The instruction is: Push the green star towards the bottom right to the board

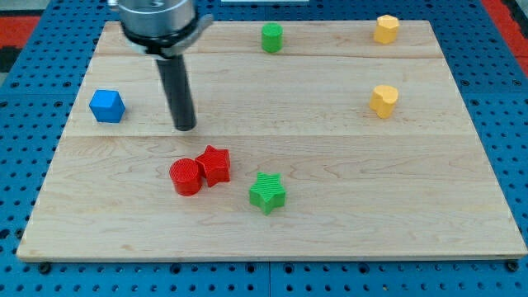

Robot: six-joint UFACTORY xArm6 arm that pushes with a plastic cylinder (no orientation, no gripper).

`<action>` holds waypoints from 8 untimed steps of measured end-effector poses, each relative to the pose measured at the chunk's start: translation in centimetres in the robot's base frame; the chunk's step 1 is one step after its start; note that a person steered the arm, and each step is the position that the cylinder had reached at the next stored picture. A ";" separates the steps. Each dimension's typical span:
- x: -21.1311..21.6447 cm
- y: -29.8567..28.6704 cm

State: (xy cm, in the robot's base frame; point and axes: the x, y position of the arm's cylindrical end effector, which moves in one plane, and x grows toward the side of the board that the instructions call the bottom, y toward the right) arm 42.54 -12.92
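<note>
Lying: board, pale wood in planks, takes up most of the view and rests on a blue pegboard.
Arm: a grey metal housing at the view's top left carries the dark rod, which stands near upright.
Tip: my tip sits on the board's left half, right of the blue block, above and left of the red pair, well apart from the green star.
Hand: none fitted; the rod has no jaws, so it grips nothing, and it touches no block.
Green star: green star lies near the board's middle, towards the bottom, just right of and below the red pair, apart from them.
Red pair: red cylinder and red star touch side by side, the star on the right.
Blue block: blue cube sits near the left edge.
Yellow blocks: yellow block at the top right corner; second yellow block below it; shapes unclear.
Green block: green cylinder stands at the top edge, middle.
</note>
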 end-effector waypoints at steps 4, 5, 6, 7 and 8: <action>0.7 -2.0; 3.0 -2.0; 3.3 -2.0; 5.3 -2.0; 6.8 -1.1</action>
